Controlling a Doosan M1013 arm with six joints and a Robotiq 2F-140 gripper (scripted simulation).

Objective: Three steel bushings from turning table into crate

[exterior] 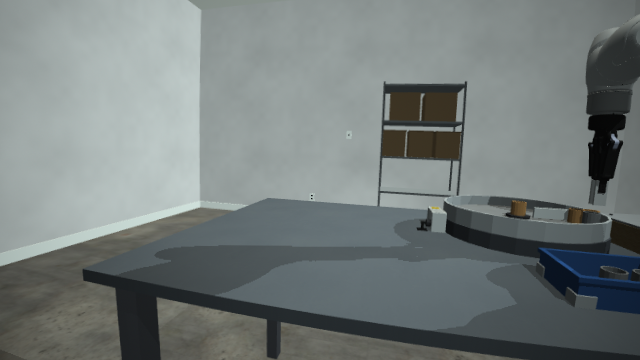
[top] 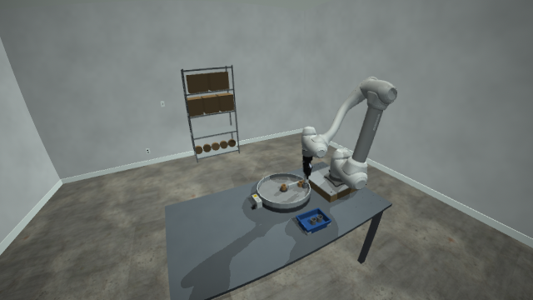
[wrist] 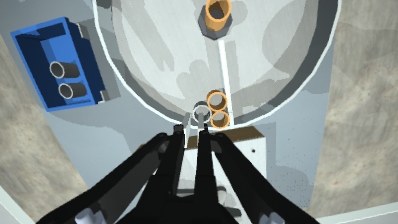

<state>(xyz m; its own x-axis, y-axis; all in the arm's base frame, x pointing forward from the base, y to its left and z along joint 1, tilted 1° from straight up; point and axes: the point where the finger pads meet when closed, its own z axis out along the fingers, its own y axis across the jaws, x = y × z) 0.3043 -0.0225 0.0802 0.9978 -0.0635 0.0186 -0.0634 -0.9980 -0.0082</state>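
My gripper (top: 306, 180) (exterior: 598, 197) (wrist: 194, 119) is nearly closed, with only a narrow gap between its fingertips and nothing in it. It hangs above the near edge of the turning table (top: 271, 183) (exterior: 500, 225) (wrist: 165, 35). A grey steel bushing (exterior: 591, 216) (wrist: 202, 106) stands upright below the fingertips, inside the rim. Two orange bushings stand right beside it, one (wrist: 224, 107) farther in and one (wrist: 228, 123) nearer the rim. Another orange bushing (top: 283, 187) (exterior: 519, 208) stands at the hub. The blue crate (top: 315, 228) (wrist: 30, 55) holds two steel bushings, one (wrist: 74, 69) beside the other (wrist: 75, 90).
A thin white bar (exterior: 550, 213) (wrist: 225, 70) runs from the hub towards the rim, beside the orange bushings. A small white box (top: 256, 202) (exterior: 437, 220) stands against the turning table's outside. The robot's base block (top: 326, 188) is close behind the gripper. A shelf rack (top: 236, 121) stands by the wall.
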